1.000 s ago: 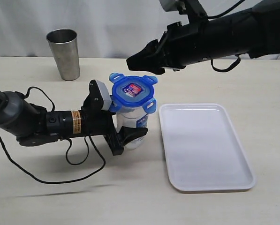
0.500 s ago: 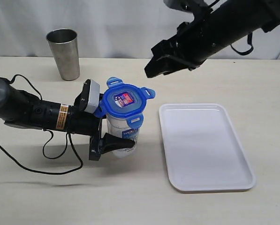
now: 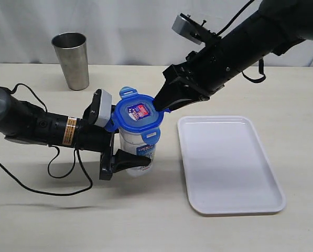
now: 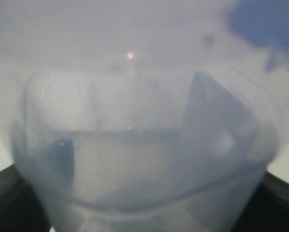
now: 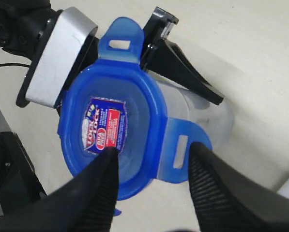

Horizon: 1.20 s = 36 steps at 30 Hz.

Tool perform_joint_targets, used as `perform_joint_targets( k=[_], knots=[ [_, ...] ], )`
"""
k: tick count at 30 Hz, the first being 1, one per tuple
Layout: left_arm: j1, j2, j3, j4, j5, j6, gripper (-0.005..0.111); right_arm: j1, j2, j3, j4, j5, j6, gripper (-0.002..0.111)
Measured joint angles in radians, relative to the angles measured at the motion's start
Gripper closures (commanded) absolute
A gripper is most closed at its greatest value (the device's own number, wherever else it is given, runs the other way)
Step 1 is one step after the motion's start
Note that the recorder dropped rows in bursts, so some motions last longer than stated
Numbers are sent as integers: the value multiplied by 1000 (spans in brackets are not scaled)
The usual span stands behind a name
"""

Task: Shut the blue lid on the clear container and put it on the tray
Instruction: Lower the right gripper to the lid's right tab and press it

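Fingers (image 5: 96,193) of the right gripper (image 3: 159,104) were recorded spread apart and holding nothing, lowered over the top of the clear container (image 3: 136,143). One fingertip was placed above the sticker (image 5: 104,126) of the blue lid (image 3: 138,113). The other was placed outside the lid's rim, so that one snap flap (image 5: 179,149) was bracketed between them. Whether either tip was touching the lid could not be told.

Fingers of the left gripper (image 3: 136,155) were closed on the lower body of the clear container. One black finger (image 3: 130,159) was shown across its near side, and the other was hidden behind it. The container was held upright, and the lid was seated on its mouth with the flaps standing out from the rim. In the left wrist view the container wall (image 4: 144,145) was shown, blurred and filling most of the picture.

The tray (image 3: 229,168) was laid flat on the table (image 3: 146,220) beside the container, on the right arm's side, near it but not touching. A steel tumbler (image 3: 72,60) was stood well behind the container, on the left arm's side.
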Motion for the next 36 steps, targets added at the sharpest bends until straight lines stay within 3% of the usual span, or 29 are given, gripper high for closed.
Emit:
perform_joint_targets(
  k=[24, 30, 36],
  knots=[
    [12, 1, 0, 21, -13, -16, 107, -28, 132, 25, 241, 95, -162, 75],
    [12, 1, 0, 19, -11, -23, 107, -30, 123, -5, 180, 86, -164, 46],
    [6, 2, 0, 12, -7, -23, 107, -30, 23, -6, 61, 28, -275, 42]
  ],
)
